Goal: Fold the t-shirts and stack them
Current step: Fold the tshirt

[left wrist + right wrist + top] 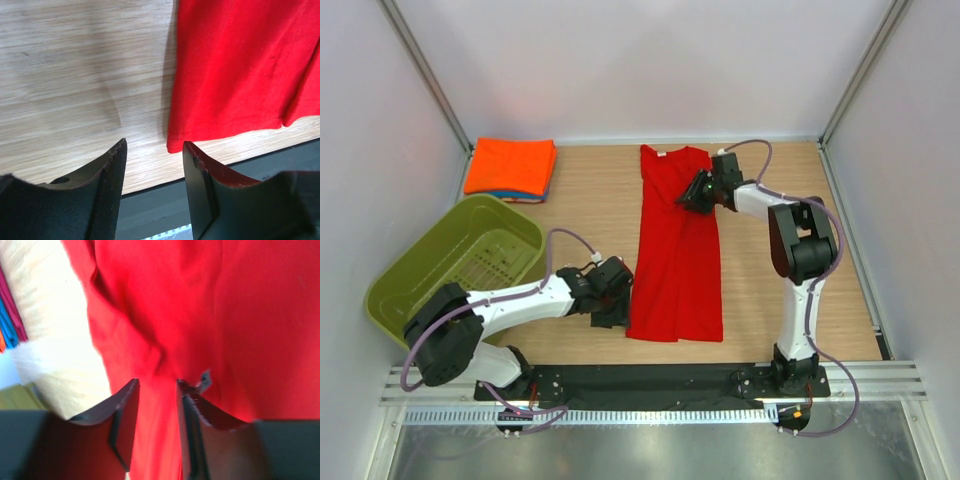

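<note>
A deep red t-shirt [678, 260] lies folded into a long strip down the middle of the table, collar at the far end. My left gripper [620, 306] is open and empty just left of its near-left hem corner; in the left wrist view the corner [173, 145] lies just ahead of the gripper [154, 146]. My right gripper [693, 192] is over the shirt's upper right part, open, with red cloth [165, 315] under and between the fingers of the gripper [157, 384]. A folded orange t-shirt [512, 166] rests on a blue one [516, 195] at the far left.
An olive-green basket [420, 268] stands at the left, beside my left arm. A black base strip [650, 380] runs along the near table edge, also in the left wrist view [150, 200]. White walls enclose the table on the left, back and right.
</note>
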